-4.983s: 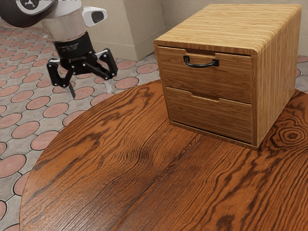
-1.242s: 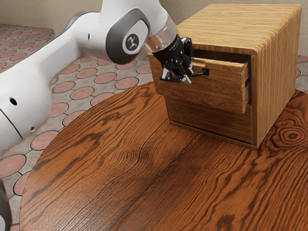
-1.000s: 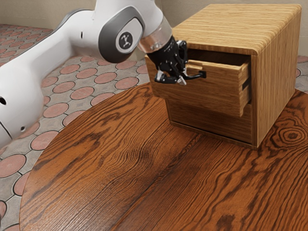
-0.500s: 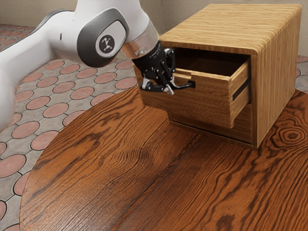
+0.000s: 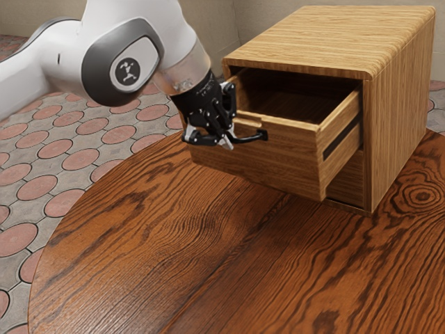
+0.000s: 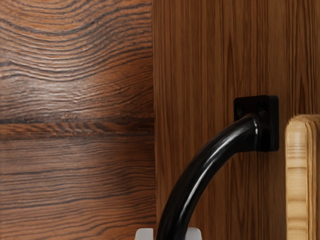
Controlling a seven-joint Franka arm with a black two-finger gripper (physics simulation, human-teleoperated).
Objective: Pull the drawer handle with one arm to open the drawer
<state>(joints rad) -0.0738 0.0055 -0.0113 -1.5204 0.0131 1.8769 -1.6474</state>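
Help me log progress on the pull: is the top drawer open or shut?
Open. The top drawer juts well out of the cabinet, its inside exposed, with the gripper shut on its handle.

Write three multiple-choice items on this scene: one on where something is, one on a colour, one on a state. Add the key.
1. Where is the hand? A. hanging free in air B. at the top drawer's handle C. deep inside that drawer
2. The handle's colour? A. black B. silver C. red
3. The top drawer is: A. fully shut B. pulled out C. lifted out entirely
Key: 1 B, it clamps the handle; 2 A, a glossy black bar; 3 B, its front stands out from the cabinet.
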